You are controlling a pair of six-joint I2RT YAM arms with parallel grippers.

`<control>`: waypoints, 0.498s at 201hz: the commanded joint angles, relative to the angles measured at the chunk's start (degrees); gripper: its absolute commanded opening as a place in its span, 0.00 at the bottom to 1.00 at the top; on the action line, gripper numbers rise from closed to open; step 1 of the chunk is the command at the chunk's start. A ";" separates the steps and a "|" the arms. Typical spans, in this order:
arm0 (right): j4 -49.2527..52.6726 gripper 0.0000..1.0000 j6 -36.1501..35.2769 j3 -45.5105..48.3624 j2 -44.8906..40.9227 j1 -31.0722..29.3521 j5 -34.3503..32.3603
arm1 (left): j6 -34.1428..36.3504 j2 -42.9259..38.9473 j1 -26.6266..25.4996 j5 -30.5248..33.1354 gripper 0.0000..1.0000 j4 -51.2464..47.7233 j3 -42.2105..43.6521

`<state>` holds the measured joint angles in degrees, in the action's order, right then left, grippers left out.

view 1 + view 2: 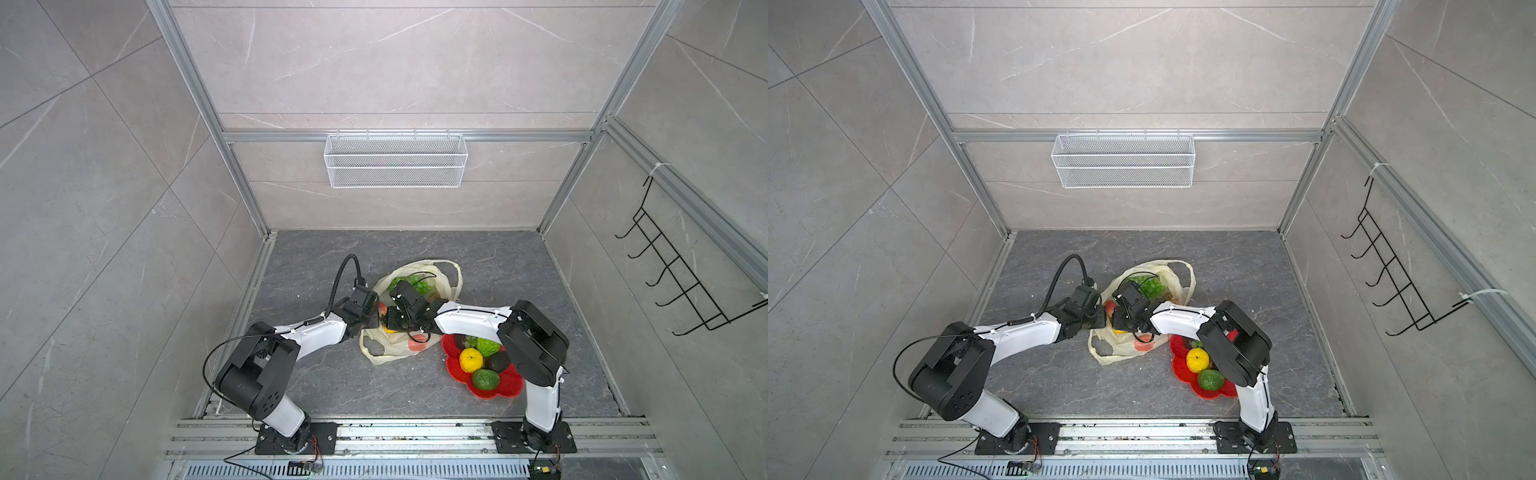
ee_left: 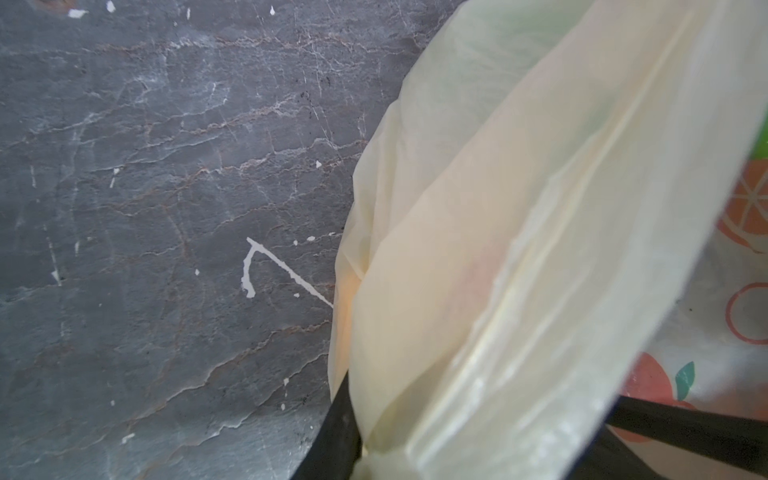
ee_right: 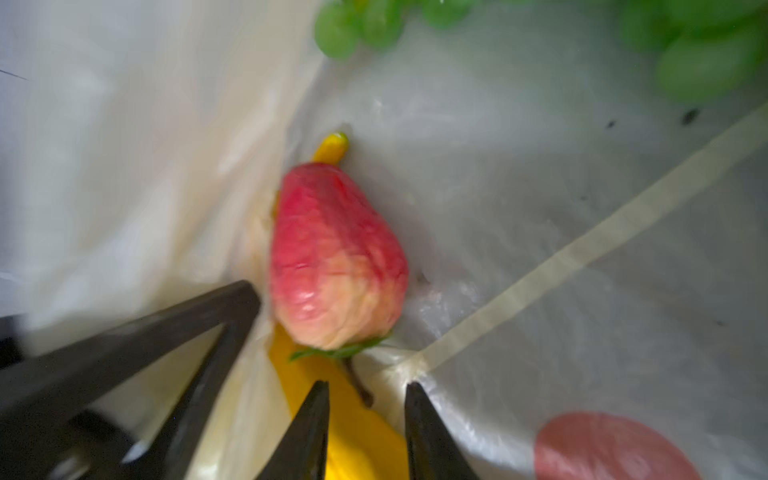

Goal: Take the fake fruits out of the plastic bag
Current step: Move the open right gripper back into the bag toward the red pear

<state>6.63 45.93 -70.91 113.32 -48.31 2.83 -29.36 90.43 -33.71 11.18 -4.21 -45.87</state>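
- The plastic bag (image 1: 390, 349) lies crumpled near the middle of the table (image 1: 498, 266). One loop handle points to the back edge and the other to the front edge.
- The left gripper (image 2: 478, 424) is clamped tight on a bunched fold of the bag's left side.
- The right gripper (image 3: 368, 399) reaches inside the bag. Its jaws stand a little apart and grasp nothing.
- Its tips hang just over the banana (image 3: 357, 432). The strawberry (image 3: 336, 257) rests on that banana, just beyond the tips.
- The grape bunch (image 3: 702, 62) sits deeper in the bag, toward the back edge.
- A red plate (image 1: 509, 386) stands just right of the bag, nearer the front edge.
- On the plate are the lemon-like ball (image 1: 471, 359), the bumpy green fruit (image 1: 488, 346) and a dark avocado (image 1: 498, 362).
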 commanded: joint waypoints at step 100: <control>1.81 0.25 -1.87 -6.71 6.82 -0.29 2.44 | 0.05 1.93 0.33 -2.13 0.20 -0.95 -1.59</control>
<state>6.39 45.19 -75.20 117.84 -48.31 4.01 -29.36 91.48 -33.69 9.98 -3.84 -46.74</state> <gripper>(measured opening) 0.286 0.197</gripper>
